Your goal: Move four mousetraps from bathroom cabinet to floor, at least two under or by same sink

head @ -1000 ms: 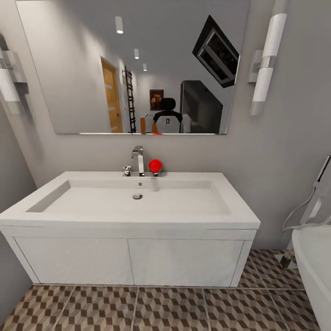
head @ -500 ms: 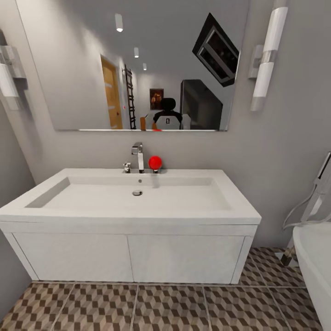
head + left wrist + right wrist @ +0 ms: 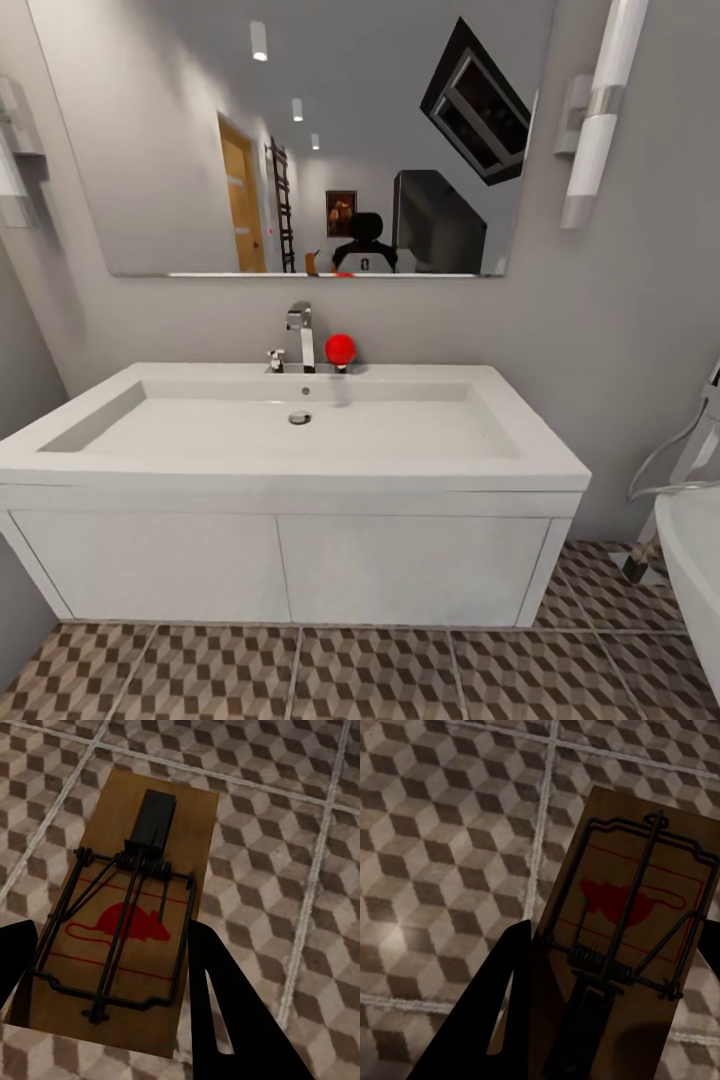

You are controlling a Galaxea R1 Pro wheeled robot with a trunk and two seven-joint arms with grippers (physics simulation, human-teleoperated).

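Note:
A tan wooden mousetrap (image 3: 127, 915) with dark wire and a red mouse print sits between the black fingers (image 3: 225, 1012) of my left gripper (image 3: 112, 945), which is shut on it above the cube-patterned bathroom floor (image 3: 300, 832). My right gripper (image 3: 615, 952) is shut on a second mousetrap (image 3: 634, 907), also held over the bathroom floor (image 3: 435, 832). In the head view a wide white sink (image 3: 300, 470) stands straight ahead on a white vanity (image 3: 280, 565), with the bathroom floor (image 3: 370, 670) in front of it. The cabinet is in view.
A chrome faucet (image 3: 300, 338) and a red ball (image 3: 340, 349) stand at the sink's back edge under a large mirror (image 3: 290, 130). A white bathtub (image 3: 695, 560) with a hose stands at the right. Grey walls close in on the left and behind.
The head camera has moved closer to the sink, which now looks larger, and the whole picture has shifted with it. Nothing in the room itself has moved.

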